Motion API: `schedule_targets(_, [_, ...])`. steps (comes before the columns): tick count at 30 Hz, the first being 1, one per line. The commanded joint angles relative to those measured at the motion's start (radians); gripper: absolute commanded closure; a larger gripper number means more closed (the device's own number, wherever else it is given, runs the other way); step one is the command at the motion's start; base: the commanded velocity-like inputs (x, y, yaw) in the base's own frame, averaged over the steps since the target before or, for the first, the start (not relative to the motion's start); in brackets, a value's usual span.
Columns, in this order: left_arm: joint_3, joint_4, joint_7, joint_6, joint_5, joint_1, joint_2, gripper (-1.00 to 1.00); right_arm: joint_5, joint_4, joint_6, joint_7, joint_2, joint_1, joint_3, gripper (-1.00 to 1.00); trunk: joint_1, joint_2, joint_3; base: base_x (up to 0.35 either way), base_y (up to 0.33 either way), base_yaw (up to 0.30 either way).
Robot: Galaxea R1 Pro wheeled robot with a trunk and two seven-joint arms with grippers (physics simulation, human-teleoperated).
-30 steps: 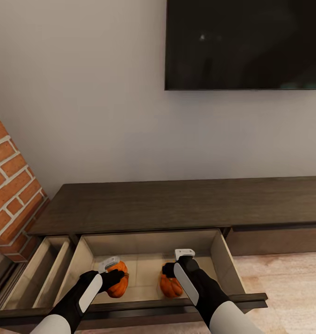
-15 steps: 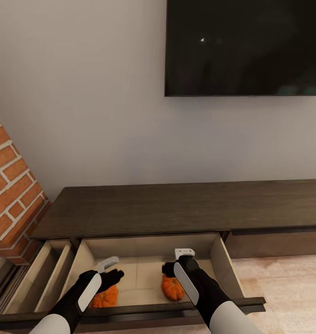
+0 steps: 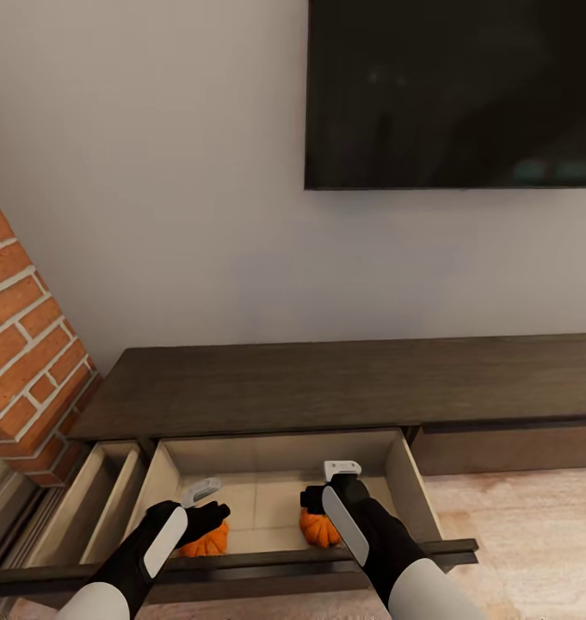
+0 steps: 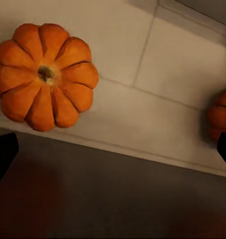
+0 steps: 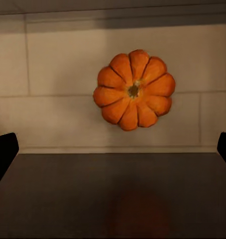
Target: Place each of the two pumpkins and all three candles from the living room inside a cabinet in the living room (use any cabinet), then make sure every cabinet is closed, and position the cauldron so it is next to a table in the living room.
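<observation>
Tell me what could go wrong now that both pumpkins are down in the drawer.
1. The two small ribbed orange pumpkins lie loose near the dark front panel of the pale-wood open drawer; a hard push shut might roll them.
2. Both open grippers, left and right, hang over the drawer; closing it before lifting them could catch the fingers.
3. A second drawer beside the brick column also stands open and could be forgotten.

No readable text, labels, brands, numbers or signs anywhere. Blank, unlit face on the black flat wall-mounted screen (image 3: pixel 454 93); plain, unmarked top on the long, low dark brown wood cabinet (image 3: pixel 327 383); bare pale wood inside its open drawer (image 3: pixel 267 504); nothing printed on either small ribbed orange pumpkin (image 4: pixel 43 75) (image 5: pixel 134 89).
</observation>
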Motion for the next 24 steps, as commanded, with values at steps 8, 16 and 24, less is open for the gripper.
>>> schedule_targets(8, [0.000, 0.000, 0.000, 0.003, 0.000, 0.000, -0.001, -1.00, 0.000, 0.001, 0.000, 0.000, 0.000, 0.000, 0.000, -1.00, -0.031, 0.056, 0.025, -0.107, 0.000, 0.000])
schedule_targets(16, [0.000, 0.000, 0.000, 0.003, 0.000, 0.000, -0.001, -1.00, 0.000, 0.000, -0.001, 0.000, 0.000, 0.000, 0.000, -1.00, -0.061, 0.112, 0.050, -0.003, 0.000, 0.000])
schedule_targets(24, [0.000, 0.000, 0.000, 0.004, 0.000, 0.000, -0.001, -1.00, 0.000, -0.003, -0.026, -0.002, 0.000, 0.000, 0.000, -1.00, -0.092, 0.168, 0.075, 0.000, 0.000, 0.000])
